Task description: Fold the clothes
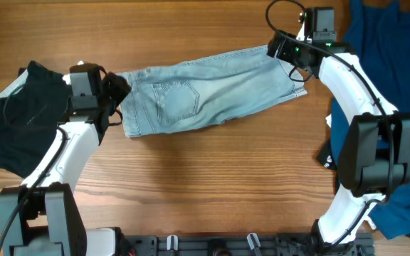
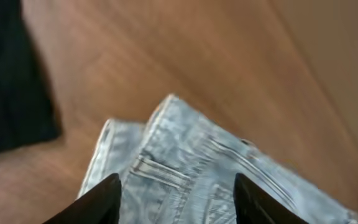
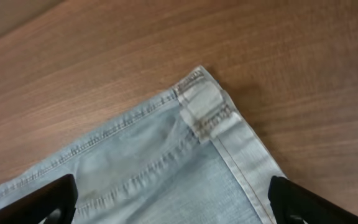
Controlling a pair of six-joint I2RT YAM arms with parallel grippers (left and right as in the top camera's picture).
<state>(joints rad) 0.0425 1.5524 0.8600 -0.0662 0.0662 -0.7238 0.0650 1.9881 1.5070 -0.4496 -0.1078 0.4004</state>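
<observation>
Overhead and wrist views. The pale denim shorts [image 1: 212, 89] lie flat on the wooden table [image 1: 191, 185], one back pocket facing up. The left gripper [image 1: 122, 98] is at the shorts' waistband end, its fingers [image 2: 98, 202] spread wide with denim showing between them. The right gripper [image 1: 285, 54] hangs over the shorts' hemmed far corner, fingers [image 3: 33, 199] also wide apart and holding nothing. A black garment [image 1: 23, 117] lies beyond the shorts' waistband end. A dark blue cloth [image 1: 397, 64] lies beyond the hem end.
</observation>
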